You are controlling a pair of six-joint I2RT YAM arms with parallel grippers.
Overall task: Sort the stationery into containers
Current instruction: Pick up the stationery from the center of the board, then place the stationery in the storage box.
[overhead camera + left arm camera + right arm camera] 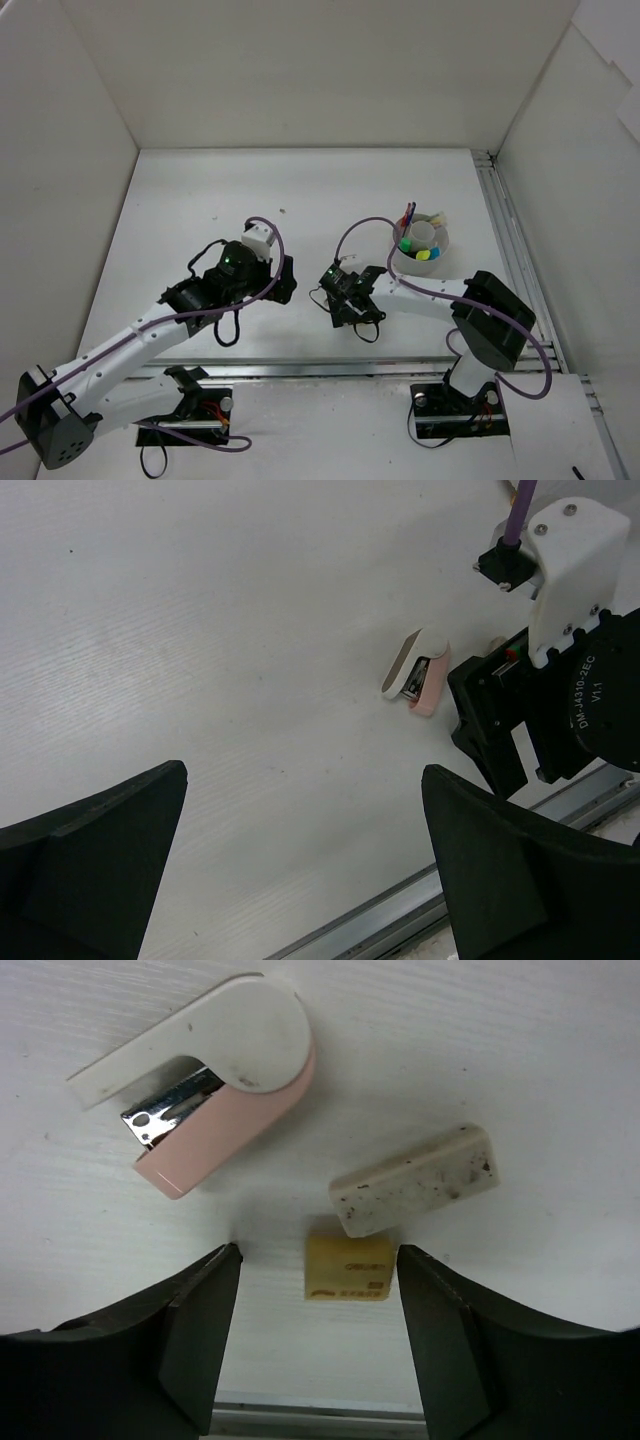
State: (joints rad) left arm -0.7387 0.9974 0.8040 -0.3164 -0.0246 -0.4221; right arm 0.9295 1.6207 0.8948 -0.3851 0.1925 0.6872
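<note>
Right claw (318, 1265) spread wide over white table (520, 1030).

A metal rail (505, 240) edges the white table (200, 200).

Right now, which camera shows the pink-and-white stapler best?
Right wrist: the stapler fills the upper left, close and sharp, metal mouth visible. Left wrist shows it small, next to the right arm. Top external: the right arm hides it.

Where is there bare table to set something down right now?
Bare: the table's far half, from the back wall to the tub, and the left strip by the left wall. Crowded: beneath the right gripper, where stapler, grey eraser and yellow eraser cluster.
</note>
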